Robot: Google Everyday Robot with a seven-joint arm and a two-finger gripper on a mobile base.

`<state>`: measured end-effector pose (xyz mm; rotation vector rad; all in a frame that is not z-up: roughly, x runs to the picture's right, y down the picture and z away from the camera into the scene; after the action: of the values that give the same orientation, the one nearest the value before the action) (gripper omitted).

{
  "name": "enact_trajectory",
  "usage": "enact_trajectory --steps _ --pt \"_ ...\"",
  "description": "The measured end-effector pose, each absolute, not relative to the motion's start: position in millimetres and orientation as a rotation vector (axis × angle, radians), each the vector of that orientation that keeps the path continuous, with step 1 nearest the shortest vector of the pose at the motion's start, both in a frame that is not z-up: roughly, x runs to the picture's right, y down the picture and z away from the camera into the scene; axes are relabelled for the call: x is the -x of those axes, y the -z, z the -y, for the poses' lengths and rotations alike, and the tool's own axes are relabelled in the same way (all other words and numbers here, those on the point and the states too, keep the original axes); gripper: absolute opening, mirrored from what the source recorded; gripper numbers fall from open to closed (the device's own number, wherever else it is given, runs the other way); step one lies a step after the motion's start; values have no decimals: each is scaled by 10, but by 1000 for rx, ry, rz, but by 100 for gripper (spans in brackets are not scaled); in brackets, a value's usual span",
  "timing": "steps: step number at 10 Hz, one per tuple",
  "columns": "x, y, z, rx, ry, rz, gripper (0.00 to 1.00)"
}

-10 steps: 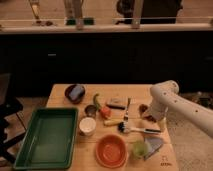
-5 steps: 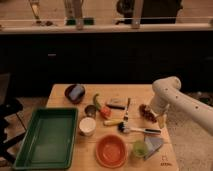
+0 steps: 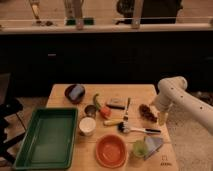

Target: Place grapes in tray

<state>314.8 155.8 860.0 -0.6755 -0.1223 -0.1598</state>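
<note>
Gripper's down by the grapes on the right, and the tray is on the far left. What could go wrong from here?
1. The gripper sits beside the grapes, not over them. Closing in from there may shove the bunch into the fork or the brush.
2. The route to the green tray crosses the white cup and the can. A low carry could tip them.

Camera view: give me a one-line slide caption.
Robot's end effector hangs just right of the grapes on the wooden table, with the green tray at the left.
</note>
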Motion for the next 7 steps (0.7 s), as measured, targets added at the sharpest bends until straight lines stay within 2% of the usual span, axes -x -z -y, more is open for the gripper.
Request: enact_trajectory --steps 7 --pt "-3134 -8927 -1561 634 -44 73 80"
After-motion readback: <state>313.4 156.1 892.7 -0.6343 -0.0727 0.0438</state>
